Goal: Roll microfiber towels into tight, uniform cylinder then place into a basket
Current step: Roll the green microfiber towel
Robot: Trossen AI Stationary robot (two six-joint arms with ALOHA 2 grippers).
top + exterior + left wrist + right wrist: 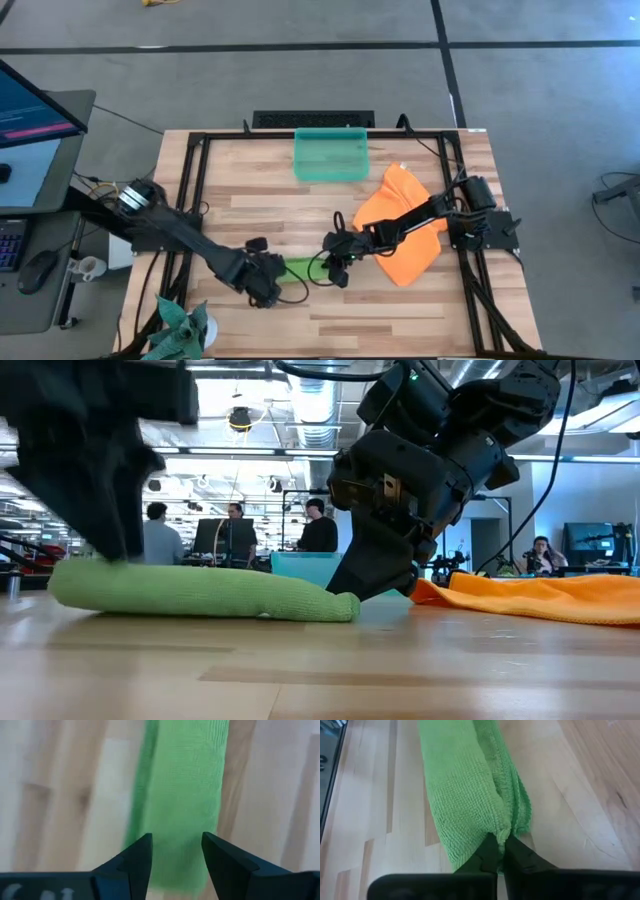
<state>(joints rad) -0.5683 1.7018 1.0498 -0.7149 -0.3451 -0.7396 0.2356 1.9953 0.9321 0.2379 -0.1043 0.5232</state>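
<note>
The lime green towel (298, 268) is seen already folded into a long strip and lying flat on the tabletop (400, 310), its long axis running left to right between the two arms. Its right end is pinched by the right end effector (334, 272), whose fingers are pressed together on a fold of the cloth (the right wrist view shows the nip right at the strip's tip). The left end effector (268, 290) is positioned over the strip's opposite end with its fingers apart, straddling the green cloth without clamping it, so far as the left wrist view shows.

The basket (331, 155) is set at the far edge of the tabletop, well apart from the strip and roughly straight ahead of it, its long side parallel to the strip's axis. The coming move is judged to be a shift of the left end effector to the strip's left end, the towel staying on the tabletop, still to be rolled up. Neither arm is clearly nearer the basket.

The orange towel (405, 230) is spread unrolled beneath the right arm, between the strip and the basket's right side; it could be snagged on the way.

The surface is pale, smooth wood planking. Beyond it, an open workspace with monitors and several people (320, 530) is visible (none near the tabletop).
</note>
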